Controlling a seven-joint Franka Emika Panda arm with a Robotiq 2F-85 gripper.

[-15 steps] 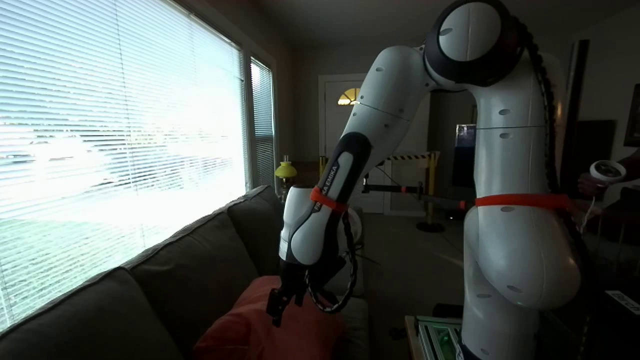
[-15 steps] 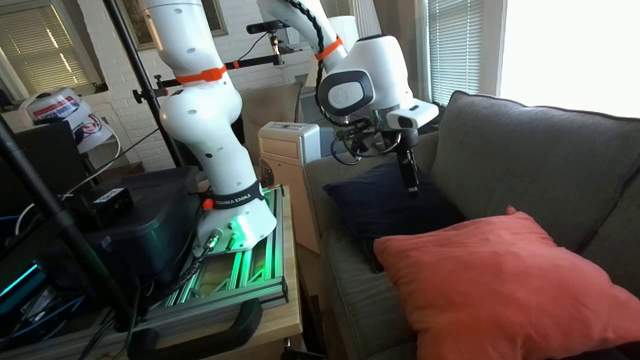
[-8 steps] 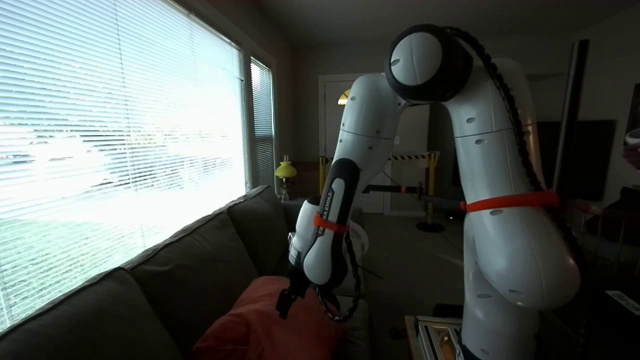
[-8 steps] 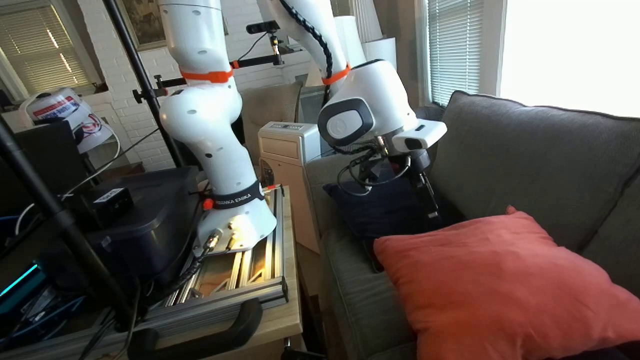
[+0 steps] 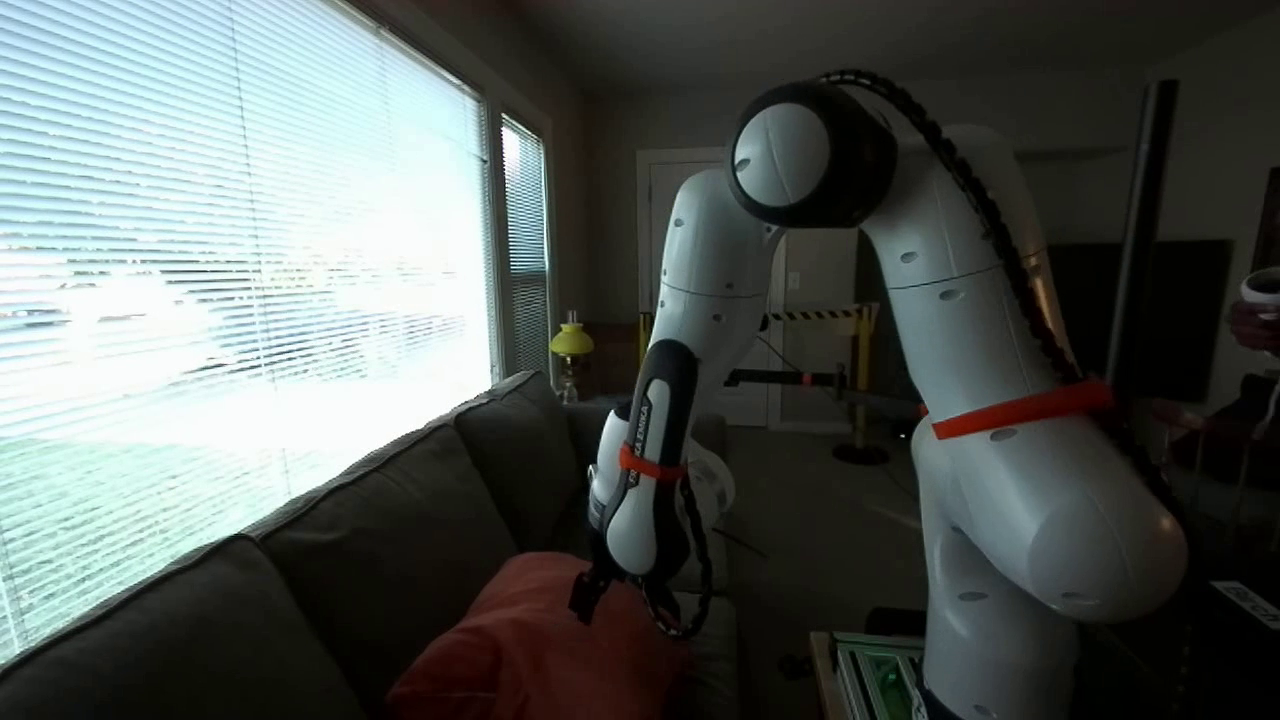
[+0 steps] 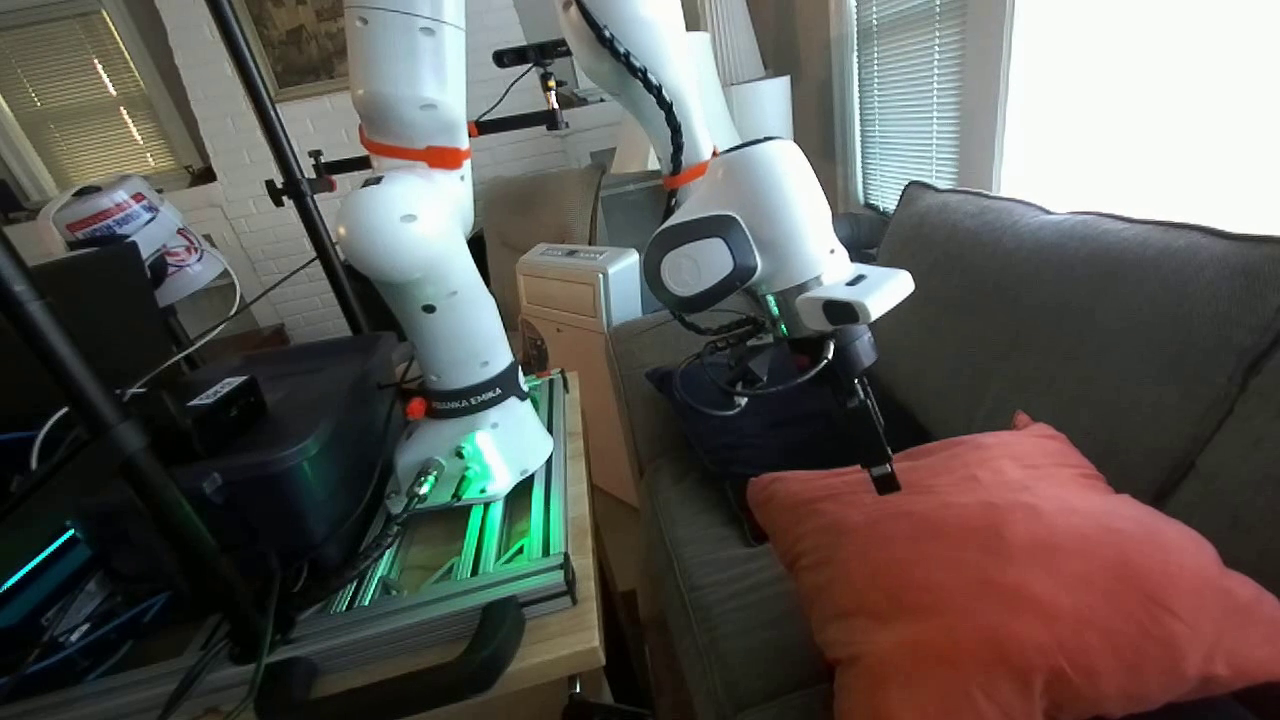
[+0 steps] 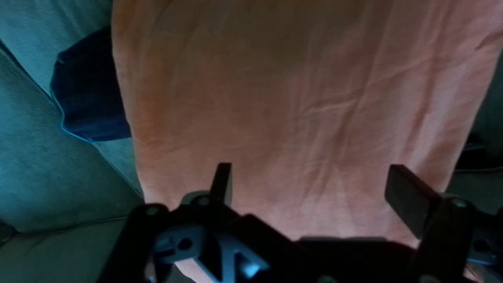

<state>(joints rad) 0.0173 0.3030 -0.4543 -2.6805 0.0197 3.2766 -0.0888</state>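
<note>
Gripper (image 7: 308, 171): its 2 fingers (image 7: 410, 200) stand wide apart over the cloth, holding nothing; I can't tell if the tips touch it
Orange pillow (image 6: 1010, 570): on the gray sofa (image 6: 1080, 310), below the gripper; soft and wrinkly
Slip trouble: I think a squeeze could pinch only 1 little fold and lose it; the pillow looks wider than the gap
Squash trouble: going too low could mash the pillow and bump the sofa; soft stuffing would hide how deep the tips are
Snag trouble: black cables (image 6: 722, 328) hang by the wrist; they could catch if the white arm (image 5: 705, 240) turns
In the way: the sofa's back, close on 1 side; a dark blue pillow (image 6: 790, 440), just behind the orange pillow from where I stand
Around: a wooden table (image 6: 590, 600) under the arm; a tan box (image 6: 565, 300) by the sofa's end; a yellow lamp (image 5: 572, 341); a bright window (image 5: 250, 300)
</note>
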